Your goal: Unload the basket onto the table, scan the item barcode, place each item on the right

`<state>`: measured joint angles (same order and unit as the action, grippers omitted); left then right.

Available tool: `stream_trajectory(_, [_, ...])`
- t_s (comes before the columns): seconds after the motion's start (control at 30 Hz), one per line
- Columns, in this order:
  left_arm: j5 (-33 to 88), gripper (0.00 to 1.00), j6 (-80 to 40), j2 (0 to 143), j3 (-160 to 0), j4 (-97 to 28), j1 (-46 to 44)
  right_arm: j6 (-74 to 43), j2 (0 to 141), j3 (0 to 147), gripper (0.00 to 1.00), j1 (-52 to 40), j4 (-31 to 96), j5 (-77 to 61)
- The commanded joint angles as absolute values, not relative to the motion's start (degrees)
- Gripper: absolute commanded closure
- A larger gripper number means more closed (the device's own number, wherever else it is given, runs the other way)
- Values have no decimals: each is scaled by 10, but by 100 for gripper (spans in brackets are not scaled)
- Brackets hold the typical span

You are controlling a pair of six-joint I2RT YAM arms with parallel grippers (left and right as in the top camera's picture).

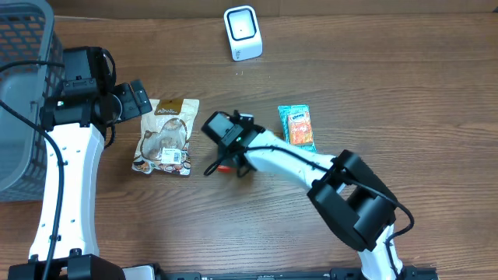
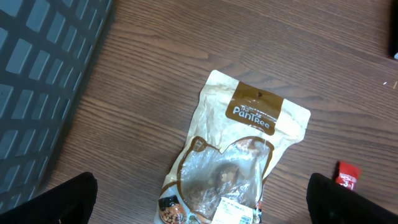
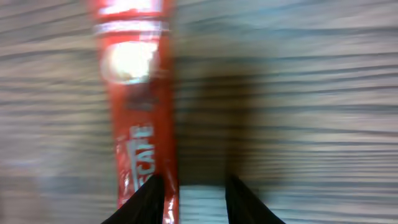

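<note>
A red coffee stick sachet (image 3: 140,106) lies lengthwise on the wooden table, blurred in the right wrist view. My right gripper (image 3: 194,183) is low over it with the jaws a little apart. The left fingertip (image 3: 152,196) overlaps the sachet's edge, and a strip of red shows in the gap. From overhead, a sliver of the sachet (image 1: 224,167) shows beside the right gripper (image 1: 236,165). The white barcode scanner (image 1: 243,33) stands at the back. My left gripper (image 2: 202,205) hangs wide open above a beige nut pouch (image 2: 245,149), apart from it.
A grey mesh basket (image 1: 19,93) fills the left edge. The nut pouch (image 1: 166,137) lies left of centre and a teal-and-orange snack packet (image 1: 298,127) lies just beyond the right arm. The red sachet (image 2: 347,175) peeks in at the right of the left wrist view.
</note>
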<state>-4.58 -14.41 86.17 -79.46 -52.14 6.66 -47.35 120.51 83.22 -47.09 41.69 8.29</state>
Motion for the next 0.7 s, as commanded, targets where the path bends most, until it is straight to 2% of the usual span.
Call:
stream_trajectory(0.0, [-49,0,-133,865,-798,-521,71,-457,1217,846,67,-434,452,83])
stream_trajectory(0.2, [-49,0,-133,865,-798,-521,71,-445,1217,908,66,-427,504,68])
stream_trajectory(0.37, [-49,0,-133,865,-798,-521,71,-368,1217,926,64,-429,528,61])
stream_trajectory(0.67, [-49,0,-133,865,-798,-521,71,-354,1217,926,71,-434,562,-1])
